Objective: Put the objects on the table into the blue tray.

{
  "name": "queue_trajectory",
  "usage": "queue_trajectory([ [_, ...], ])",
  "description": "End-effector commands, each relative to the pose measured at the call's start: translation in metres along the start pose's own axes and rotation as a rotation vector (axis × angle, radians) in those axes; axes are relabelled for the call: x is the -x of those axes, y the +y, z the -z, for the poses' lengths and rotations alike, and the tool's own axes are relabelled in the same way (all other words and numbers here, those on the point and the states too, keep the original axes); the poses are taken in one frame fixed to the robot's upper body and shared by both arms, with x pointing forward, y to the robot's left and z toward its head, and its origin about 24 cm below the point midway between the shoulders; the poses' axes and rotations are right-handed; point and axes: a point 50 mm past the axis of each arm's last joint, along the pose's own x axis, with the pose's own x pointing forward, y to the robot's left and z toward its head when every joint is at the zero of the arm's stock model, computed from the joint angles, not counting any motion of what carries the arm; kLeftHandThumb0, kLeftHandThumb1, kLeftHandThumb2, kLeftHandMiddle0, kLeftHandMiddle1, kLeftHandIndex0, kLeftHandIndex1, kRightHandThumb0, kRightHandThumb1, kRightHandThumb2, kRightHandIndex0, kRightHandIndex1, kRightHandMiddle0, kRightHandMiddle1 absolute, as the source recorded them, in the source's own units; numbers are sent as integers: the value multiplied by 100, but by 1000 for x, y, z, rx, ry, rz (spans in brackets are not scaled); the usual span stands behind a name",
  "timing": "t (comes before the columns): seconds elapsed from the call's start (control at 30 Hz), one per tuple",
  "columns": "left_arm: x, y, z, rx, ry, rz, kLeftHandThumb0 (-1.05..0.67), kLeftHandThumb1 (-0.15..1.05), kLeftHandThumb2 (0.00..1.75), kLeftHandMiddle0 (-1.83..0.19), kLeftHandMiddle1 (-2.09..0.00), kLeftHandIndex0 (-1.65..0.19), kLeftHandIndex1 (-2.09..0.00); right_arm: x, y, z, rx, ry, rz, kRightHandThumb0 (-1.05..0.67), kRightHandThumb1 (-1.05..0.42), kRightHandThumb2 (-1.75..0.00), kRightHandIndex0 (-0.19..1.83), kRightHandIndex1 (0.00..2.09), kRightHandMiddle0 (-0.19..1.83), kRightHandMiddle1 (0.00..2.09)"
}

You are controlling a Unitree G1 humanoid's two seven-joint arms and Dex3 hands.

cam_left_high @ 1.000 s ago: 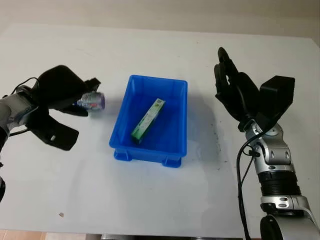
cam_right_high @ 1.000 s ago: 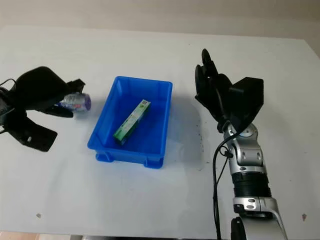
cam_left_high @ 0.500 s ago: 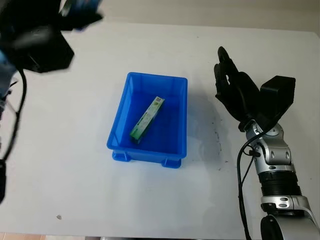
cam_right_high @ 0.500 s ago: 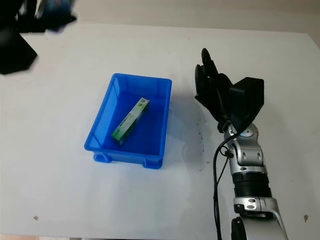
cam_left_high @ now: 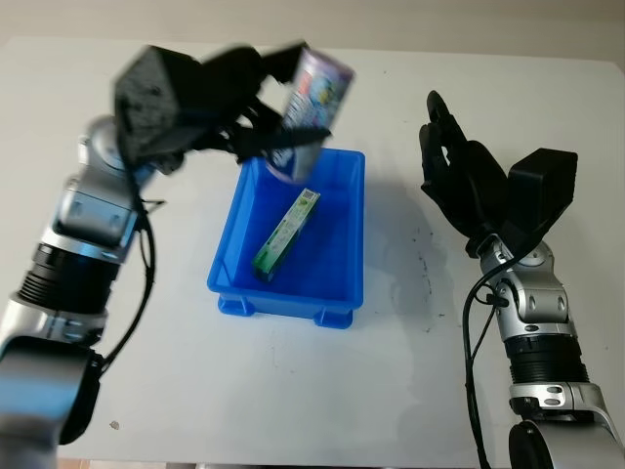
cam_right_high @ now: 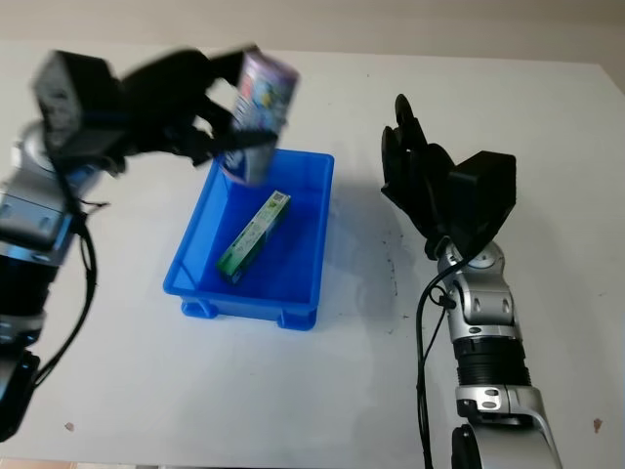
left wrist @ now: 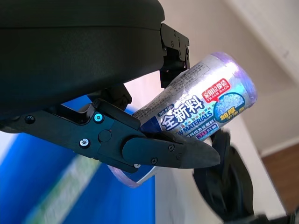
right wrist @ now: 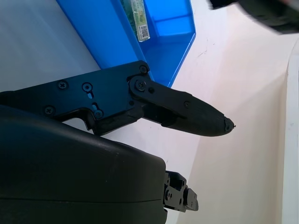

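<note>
A blue tray (cam_left_high: 344, 256) stands mid-table with a green box (cam_left_high: 289, 231) lying lengthwise inside it. My left hand (cam_left_high: 256, 109) hovers above the tray's far left corner, shut on a shiny roll with a blue and white label (cam_left_high: 311, 106), which tilts upward. The left wrist view shows the roll (left wrist: 201, 106) pinched between black fingers (left wrist: 154, 150), with the tray's blue floor (left wrist: 56, 196) below. My right hand (cam_left_high: 459, 181) is open, raised above the table to the right of the tray.
The white table (cam_left_high: 195, 391) spreads wide around the tray. A small dark speck (cam_left_high: 116, 424) lies near the front left edge. The right wrist view catches the tray's corner (right wrist: 163, 42) and the green box (right wrist: 138, 14).
My left hand has swung from the upper left corner of the view to above the tray's far end, carrying the roll. The right hand has not moved.
</note>
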Motion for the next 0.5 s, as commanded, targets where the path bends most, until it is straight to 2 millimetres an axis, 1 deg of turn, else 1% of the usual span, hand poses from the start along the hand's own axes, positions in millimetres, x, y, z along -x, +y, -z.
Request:
queue_trajectory([
  [0.0, -2, -10, 3, -18, 24, 28, -47, 105, 42, -86, -209, -60, -209, 4, -2, -2, 9, -23, 4, -68, -105, -74, -19, 0, -19, 0],
  [0.03, -3, -13, 6, -27, 46, 37, -48, 105, 42, -53, -189, -28, -192, 4, -2, -2, 10, -23, 3, -68, -105, -74, -19, 0, -19, 0],
  [0.07, -3, -16, 8, -30, 64, 46, -49, 105, 42, -40, -173, -10, -178, 5, -2, -1, 12, -22, 3, -68, -105, -74, -19, 0, -19, 0],
  [0.1, -3, -17, 10, -22, 79, 56, -49, 105, 43, -30, -152, 4, -163, 5, -2, -1, 16, -21, 3, -68, -105, -74, -19, 0, -19, 0],
  [0.13, -2, -18, 12, -14, 91, 65, -50, 105, 44, -16, -128, 13, -142, 5, -2, -1, 17, -20, 6, -68, -105, -74, -19, 0, -19, 0],
  [0.17, -1, -18, 12, -13, 102, 73, -50, 105, 45, -11, -114, 16, -128, 5, -2, -1, 17, -21, 8, -68, -105, -74, -19, 0, -19, 0],
  [0.2, -1, -18, 12, -15, 110, 79, -50, 105, 46, -6, -105, 18, -114, 5, -2, 0, 15, -21, 10, -68, -105, -74, -19, 0, -19, 0],
  [0.23, 0, -18, 12, -24, 114, 83, -50, 105, 47, 5, -97, 19, -96, 5, -1, 0, 15, -21, 11, -68, -105, -74, -19, 0, -19, 0],
  [0.27, 0, -18, 11, -30, 115, 85, -51, 105, 47, 12, -93, 19, -85, 5, -1, 0, 14, -21, 11, -68, -105, -74, -19, 0, -19, 0],
  [0.3, 0, -17, 11, -47, 122, 87, -51, 105, 48, 15, -91, 19, -79, 5, -1, 0, 14, -19, 13, -68, -105, -74, -19, 0, -19, 0],
  [0.37, 1, -17, 9, -86, 133, 88, -54, 105, 50, 13, -56, 19, -50, 5, 0, 1, 11, -16, 18, -68, -105, -74, -19, 0, -19, 0],
  [0.4, 1, -16, 8, -100, 136, 89, -55, 105, 51, 10, -43, 19, -44, 5, 0, 2, 7, -14, 22, -68, -105, -74, -19, 0, -19, 0],
  [0.47, 2, -14, 6, -109, 131, 82, -55, 105, 51, 4, -26, 17, -41, 5, 1, 2, 0, -12, 29, -68, -105, -74, -19, 0, -19, 0],
])
